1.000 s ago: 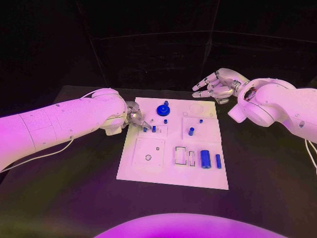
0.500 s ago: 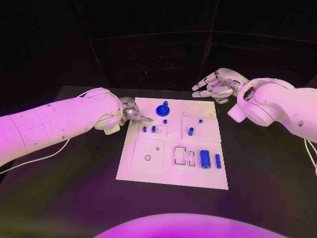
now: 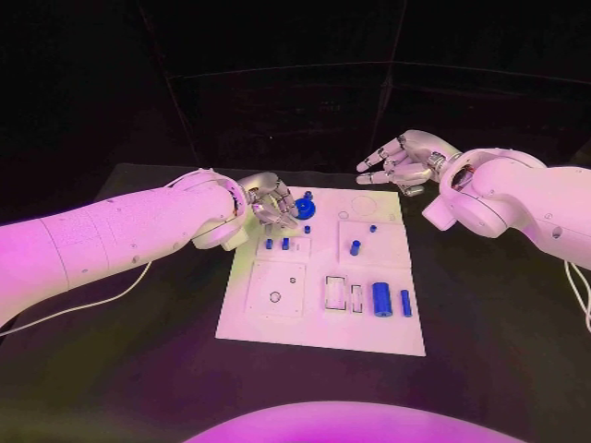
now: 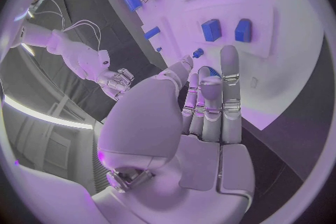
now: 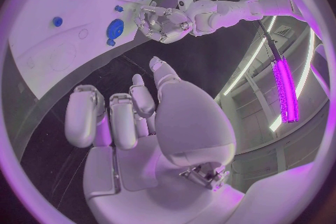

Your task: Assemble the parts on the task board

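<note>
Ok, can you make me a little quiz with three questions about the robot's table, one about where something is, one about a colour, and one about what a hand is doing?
1. Where is the left hand?
A. over the far left part of the task board
B. off the table's near edge
C. on the right arm

2. What colour are the small parts?
A. green
B. blue
C. yellow

3. What is the right hand doing?
A. holding a part
B. pressing the board
C. holding nothing, fingers apart

Answers:
1. A, the head view shows it beside the round blue knob.
2. B, they look blue against the white board.
3. C, its palm is bare in the right wrist view, beyond the board's far edge.
</note>
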Action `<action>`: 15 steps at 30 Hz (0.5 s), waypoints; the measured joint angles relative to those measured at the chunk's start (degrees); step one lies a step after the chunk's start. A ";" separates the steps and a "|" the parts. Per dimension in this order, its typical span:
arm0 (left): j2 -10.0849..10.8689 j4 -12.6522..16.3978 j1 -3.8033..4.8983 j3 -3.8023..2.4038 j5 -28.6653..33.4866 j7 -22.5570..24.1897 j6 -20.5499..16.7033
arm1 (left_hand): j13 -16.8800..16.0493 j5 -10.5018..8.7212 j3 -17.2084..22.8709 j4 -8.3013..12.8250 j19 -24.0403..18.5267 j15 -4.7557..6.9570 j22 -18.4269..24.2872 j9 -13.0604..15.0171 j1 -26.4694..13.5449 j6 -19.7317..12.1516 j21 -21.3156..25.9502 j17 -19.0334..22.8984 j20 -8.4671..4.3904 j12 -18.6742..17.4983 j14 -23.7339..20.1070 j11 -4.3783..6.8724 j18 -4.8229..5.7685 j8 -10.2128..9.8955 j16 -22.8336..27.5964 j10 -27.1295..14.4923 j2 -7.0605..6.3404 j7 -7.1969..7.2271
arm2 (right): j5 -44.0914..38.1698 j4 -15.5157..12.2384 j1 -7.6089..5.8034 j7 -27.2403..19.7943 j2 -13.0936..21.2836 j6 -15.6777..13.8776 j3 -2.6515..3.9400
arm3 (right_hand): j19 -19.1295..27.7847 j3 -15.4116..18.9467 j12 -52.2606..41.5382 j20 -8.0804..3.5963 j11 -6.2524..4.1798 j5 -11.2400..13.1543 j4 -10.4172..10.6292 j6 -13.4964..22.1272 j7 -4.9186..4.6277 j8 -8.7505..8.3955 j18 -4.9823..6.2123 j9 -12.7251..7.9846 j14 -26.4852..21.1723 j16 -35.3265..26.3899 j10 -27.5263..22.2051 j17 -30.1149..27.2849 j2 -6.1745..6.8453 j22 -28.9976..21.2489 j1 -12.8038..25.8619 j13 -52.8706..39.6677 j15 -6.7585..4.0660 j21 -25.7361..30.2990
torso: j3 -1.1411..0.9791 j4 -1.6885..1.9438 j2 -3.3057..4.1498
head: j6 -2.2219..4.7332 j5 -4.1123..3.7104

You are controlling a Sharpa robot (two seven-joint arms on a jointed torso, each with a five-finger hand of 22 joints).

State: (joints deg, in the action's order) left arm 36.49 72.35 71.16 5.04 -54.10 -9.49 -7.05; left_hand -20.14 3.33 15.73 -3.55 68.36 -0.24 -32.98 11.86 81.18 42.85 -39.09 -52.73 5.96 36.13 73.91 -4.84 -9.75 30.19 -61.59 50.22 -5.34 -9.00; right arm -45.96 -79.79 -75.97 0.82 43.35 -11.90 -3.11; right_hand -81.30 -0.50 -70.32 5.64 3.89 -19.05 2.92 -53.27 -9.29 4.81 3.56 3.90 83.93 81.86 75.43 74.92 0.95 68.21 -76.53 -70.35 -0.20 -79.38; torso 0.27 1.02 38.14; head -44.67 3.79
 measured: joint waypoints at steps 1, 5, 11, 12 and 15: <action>-0.36 -0.26 -0.01 0.32 -1.05 1.26 -0.79 | 1.30 0.00 0.67 0.66 0.00 -0.31 0.27 -1.01 0.29 0.99 0.40 0.89 0.00 -1.00 -0.31 0.00 0.00 -1.03 0.43 0.00 -0.42 -0.04 | 0.00 0.00 0.00 -0.01 -0.05 0.00 0.00 | 0.00 0.00 0.00 0.00 0.00 0.00 0.00 0.00 0.00 0.00 0.00 0.00 0.00 0.00 0.00 0.00 0.00 0.00 0.00 0.00 0.00 0.00 | 0.00 -0.03 0.00 | 0.05 -0.01; -1.92 -1.28 -0.03 1.47 -6.10 5.17 -3.51 | 4.64 0.00 1.86 1.86 0.53 -0.68 0.73 -3.15 -0.23 2.73 0.92 2.44 0.37 -4.00 -0.44 -0.96 0.01 -3.31 0.85 -1.15 -1.30 -0.46 | 0.00 0.02 0.00 -0.03 -0.10 0.00 0.00 | 0.00 0.00 0.00 0.00 0.00 0.00 0.00 0.00 0.00 0.00 0.00 0.00 0.00 0.00 0.00 0.00 0.00 0.00 0.00 0.00 0.00 0.00 | 0.00 -0.09 0.04 | 0.23 -0.27; -4.11 -3.05 -0.21 2.73 -13.05 7.48 -5.47 | 8.35 0.00 2.81 2.59 4.74 -0.56 -0.14 -5.53 -1.36 4.58 -0.94 -6.51 0.41 -6.21 5.98 -1.00 0.00 -5.78 -8.34 -1.29 -2.42 -0.42 | 0.00 0.04 0.00 -0.06 -0.21 0.02 0.00 | 0.00 0.00 0.00 0.00 0.00 0.00 0.00 0.00 0.00 0.00 0.00 0.00 0.00 0.00 0.00 -0.01 0.00 0.00 0.00 -0.01 0.00 0.00 | 0.03 -0.09 0.08 | 0.33 -0.63; -4.41 -3.30 -0.24 2.80 -13.93 7.56 -5.58 | 8.89 0.00 2.81 2.59 5.68 -0.54 -1.37 -5.91 -1.36 4.70 -2.23 -8.05 0.34 -6.42 6.88 -0.98 0.00 -6.26 -9.83 -1.27 -2.43 -0.31 | 0.00 0.04 0.00 -0.06 -0.22 0.03 0.00 | 0.00 0.00 0.00 0.00 0.00 0.00 0.00 0.00 0.00 0.00 0.00 0.00 0.00 0.00 0.00 -0.01 0.00 0.00 0.00 -0.01 0.00 0.00 | 0.03 -0.09 0.08 | 0.33 -0.66; -5.26 -4.07 -0.26 2.95 -16.50 7.61 -5.74 | 10.00 0.00 3.05 2.83 7.83 -0.37 -5.37 -6.77 -1.74 4.89 -6.11 -11.06 0.18 -6.90 8.48 -0.76 0.01 -7.37 -12.61 -0.87 -2.80 -0.11 | 0.00 0.04 0.00 -0.07 -0.30 0.05 0.00 | 0.00 0.00 0.00 0.00 0.00 0.00 0.00 0.00 0.00 0.00 0.00 0.00 0.00 0.00 0.00 -0.01 0.00 0.00 0.00 -0.01 0.00 0.00 | 0.03 -0.08 0.08 | 0.34 -0.75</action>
State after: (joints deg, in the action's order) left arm 31.23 68.28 70.89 7.99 -70.60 -1.88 -12.79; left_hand -10.14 3.33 18.78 -0.72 76.20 -0.61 -38.35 5.10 79.44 47.74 -45.20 -63.79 6.14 29.23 82.39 -5.60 -9.74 22.82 -74.19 49.35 -8.14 -9.11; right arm -45.96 -79.75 -75.97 0.75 43.05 -11.85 -3.11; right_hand -81.30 -0.50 -70.32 5.64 3.89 -19.05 2.92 -53.27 -9.29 4.81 3.55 3.90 83.93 81.86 75.43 74.92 0.95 68.21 -76.53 -70.35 -0.20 -79.38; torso 0.30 0.93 38.22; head -44.34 3.04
